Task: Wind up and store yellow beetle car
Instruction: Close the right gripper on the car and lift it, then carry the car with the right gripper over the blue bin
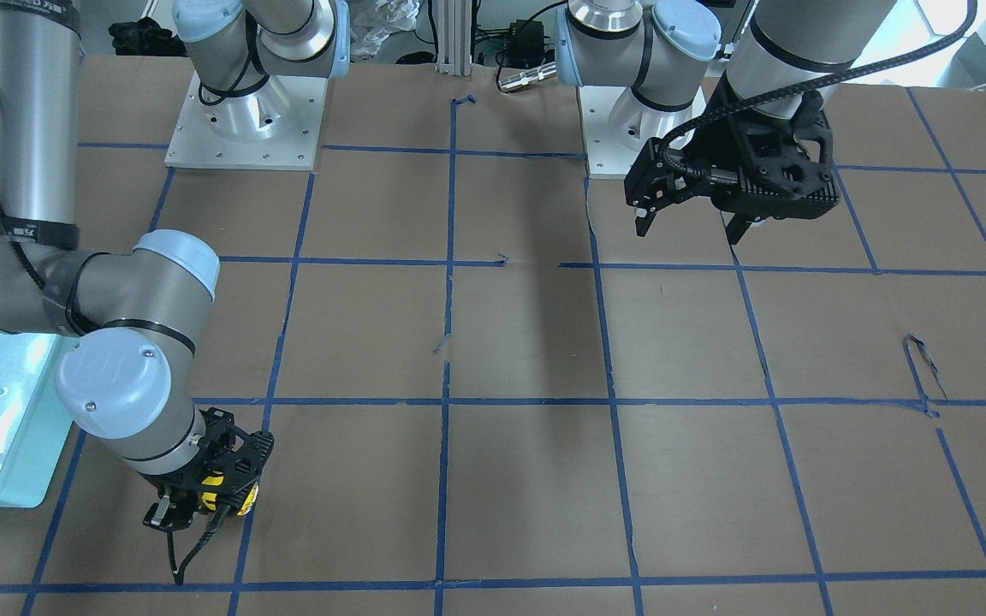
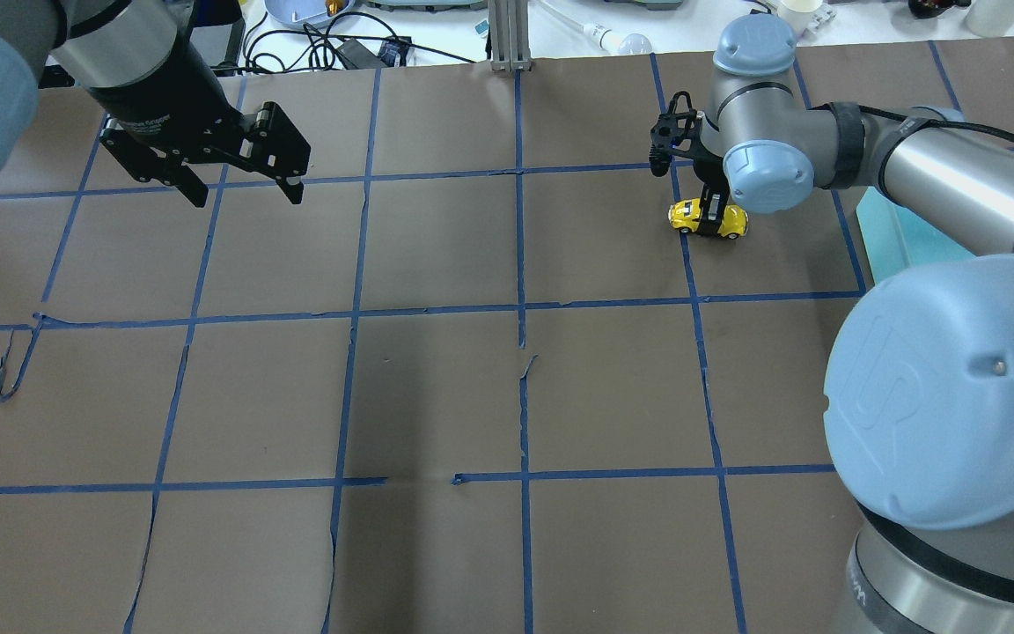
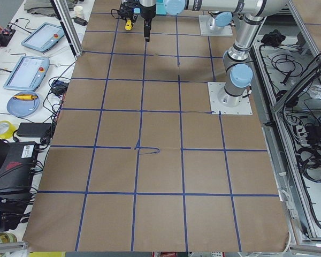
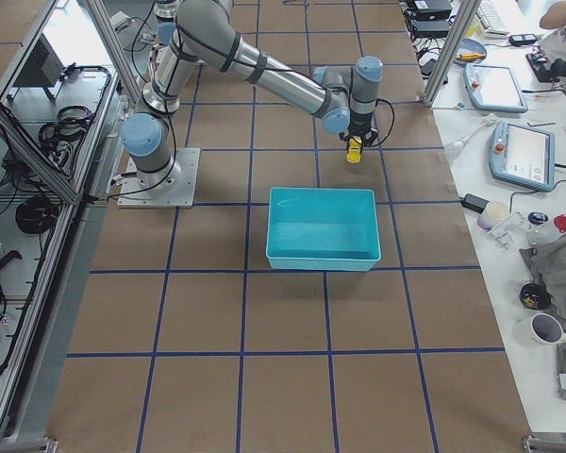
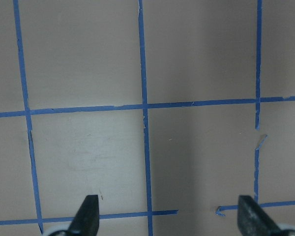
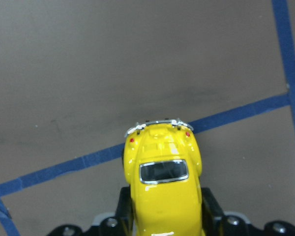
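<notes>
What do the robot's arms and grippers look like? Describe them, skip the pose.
The left arm and right arm are silver tubes with pale blue joint caps. Black cables run along them. The left gripper and right gripper are black frames with two narrow fingers.

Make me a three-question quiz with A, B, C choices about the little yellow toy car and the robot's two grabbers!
1. Where is the small glossy yellow beetle toy car?
A. Alone, far from both arms.
B. Between the fingers of the black right gripper.
C. On top of an arm's grey elbow.

2. What colour are the tape lines on the brown paper-covered table?
A. Red.
B. Green.
C. Blue.

3. How is the black two-finger left gripper?
A. Open and empty.
B. Shut on the car.
C. Shut on a cup.

Answers:
1 B: the right wrist view shows black fingers pressed against both sides of the car.
2 C: every grid line is blue.
3 A: its fingers stand wide apart over bare paper.
</notes>
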{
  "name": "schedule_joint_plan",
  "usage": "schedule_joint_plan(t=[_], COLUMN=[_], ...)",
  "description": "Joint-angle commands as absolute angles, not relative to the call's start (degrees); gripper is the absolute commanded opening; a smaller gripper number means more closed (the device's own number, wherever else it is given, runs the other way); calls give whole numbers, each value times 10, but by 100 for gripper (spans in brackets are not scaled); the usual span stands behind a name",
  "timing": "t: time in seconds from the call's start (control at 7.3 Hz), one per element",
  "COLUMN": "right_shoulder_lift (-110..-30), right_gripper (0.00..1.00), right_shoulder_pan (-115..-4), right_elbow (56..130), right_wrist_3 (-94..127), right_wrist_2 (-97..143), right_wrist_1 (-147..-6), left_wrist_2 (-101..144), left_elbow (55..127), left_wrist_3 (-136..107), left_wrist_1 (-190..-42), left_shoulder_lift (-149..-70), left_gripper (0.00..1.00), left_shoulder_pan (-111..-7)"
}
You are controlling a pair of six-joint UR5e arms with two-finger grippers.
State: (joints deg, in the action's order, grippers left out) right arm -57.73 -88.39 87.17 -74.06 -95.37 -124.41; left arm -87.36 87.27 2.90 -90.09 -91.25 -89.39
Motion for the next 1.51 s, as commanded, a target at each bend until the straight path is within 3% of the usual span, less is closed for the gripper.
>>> schedule_joint_plan(t=[0.0, 0.27, 0.96, 1.37], right_shoulder_lift=[-632, -658, -703, -695], right_gripper=[0, 0, 0, 0], right_shoulder_pan=[-877, -813, -647, -579], right_elbow=[867, 865, 880, 950], right_wrist_3=[-750, -778, -1097, -1159], right_wrist_2=[-1003, -974, -951, -984], right_wrist_1=[-1238, -1204, -1082, -1099], left_wrist_2=[-874, -874, -874, -874], left_elbow=[873, 873, 873, 873], left_wrist_3=[29, 29, 29, 29], left_wrist_1=[-901, -901, -901, -901], left_shoulder_lift=[-912, -912, -912, -912], left_gripper=[100, 100, 100, 100], left_shoulder_pan=[-894, -894, -893, -894])
